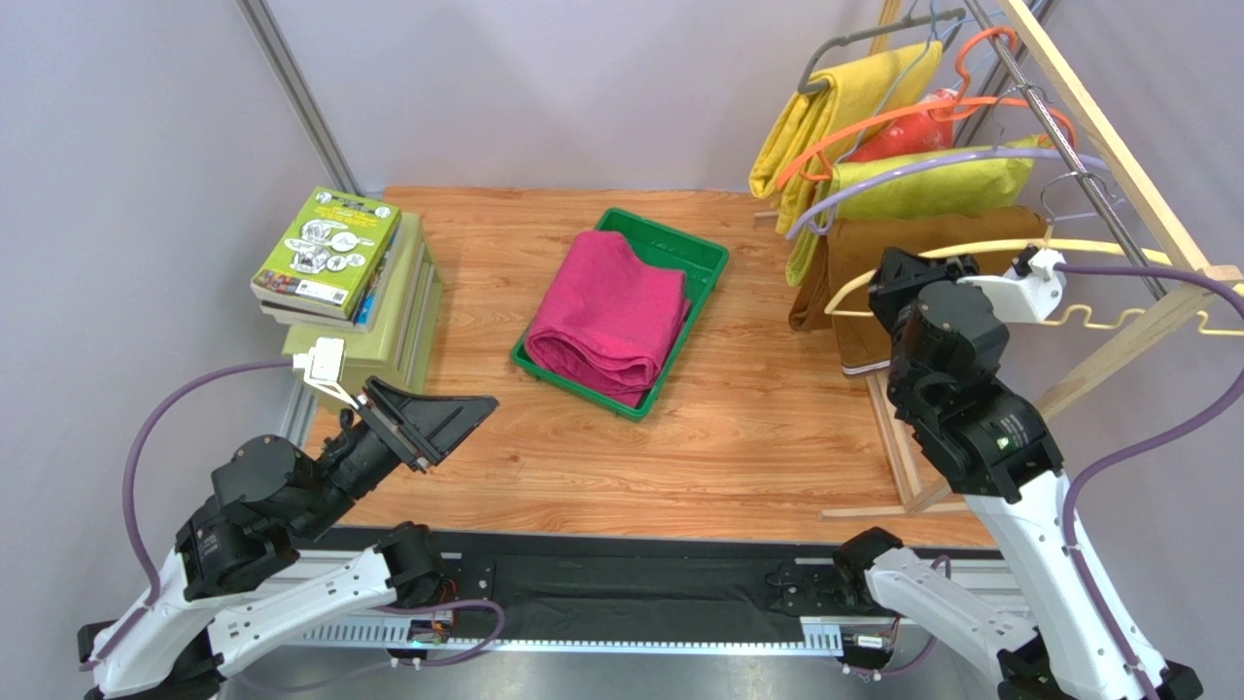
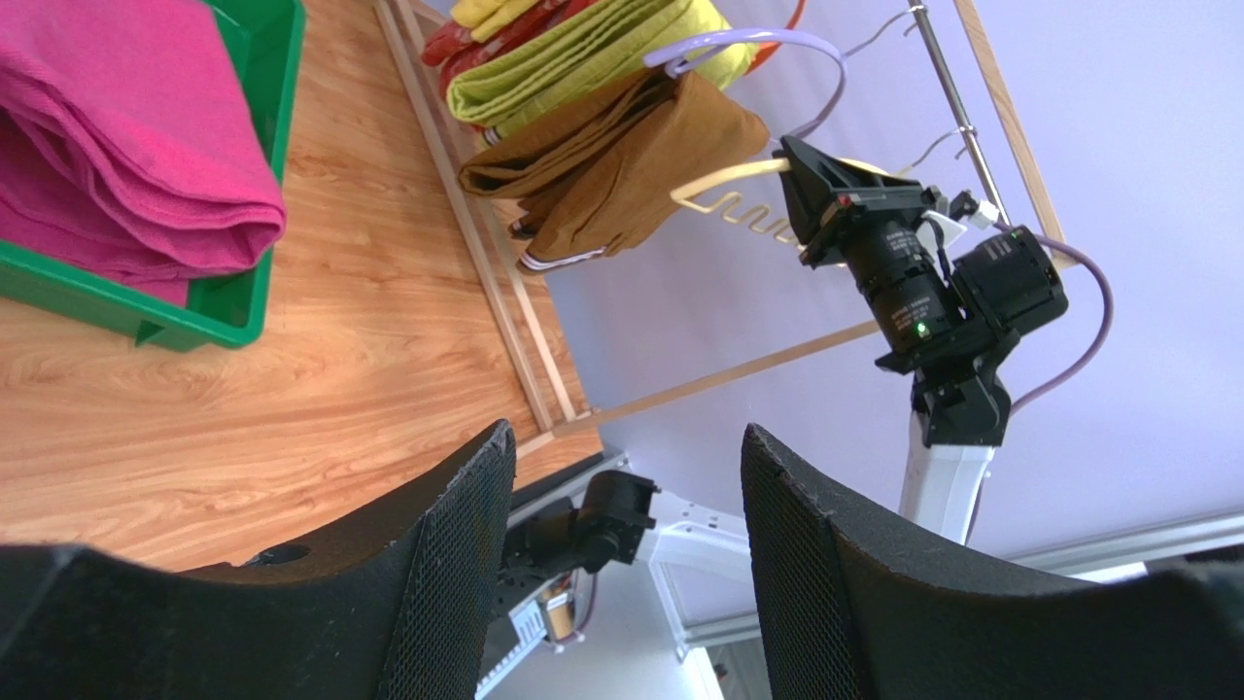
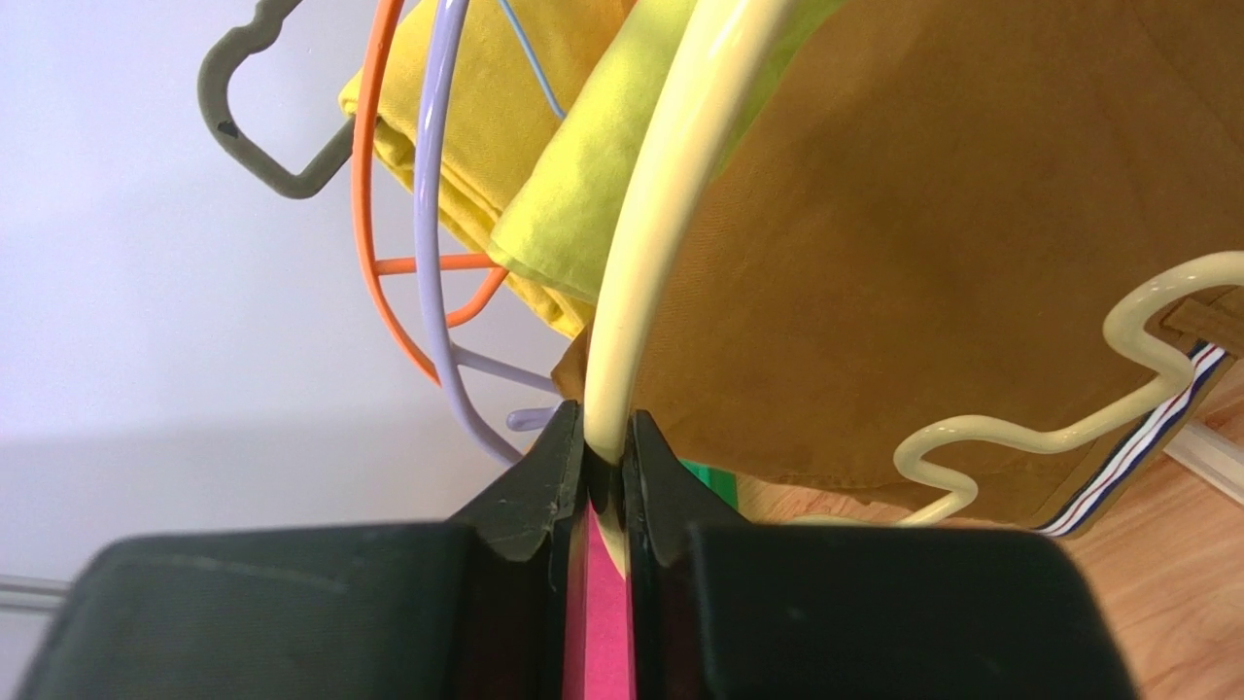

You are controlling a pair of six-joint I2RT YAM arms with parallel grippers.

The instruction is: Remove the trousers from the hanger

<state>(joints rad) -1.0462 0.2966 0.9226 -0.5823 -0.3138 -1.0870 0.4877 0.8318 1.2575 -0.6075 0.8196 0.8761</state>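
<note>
Trousers point(image 1: 606, 314) lie folded in the green tray point(image 1: 705, 260), clear of the hanger point(image 1: 1117, 250). The garment is off, and only the hanger looks left to deal with. Right pincer point(image 1: 894, 277), up and right of the tray by the clothes rack point(image 1: 1110, 131), is clamped on the hanger's cream arm. Left pincer point(image 1: 438, 416) hovers near-left of the tray, fingers apart, holding nothing. Risk: the grip is on a thin, smooth, curved bar, so the hanger could pivot or slide out. Its wavy lower bar sits close against the brown garment point(image 1: 854, 277) and could snag it if swung. Cannot tell whether the hook is on the rail, and if it is not, letting go would drop the hanger. Only the right wrist view shows the fingertips pinching the bar. Only the top view shows the whole tray. The left wrist view shows the far arm side-on.
</note>
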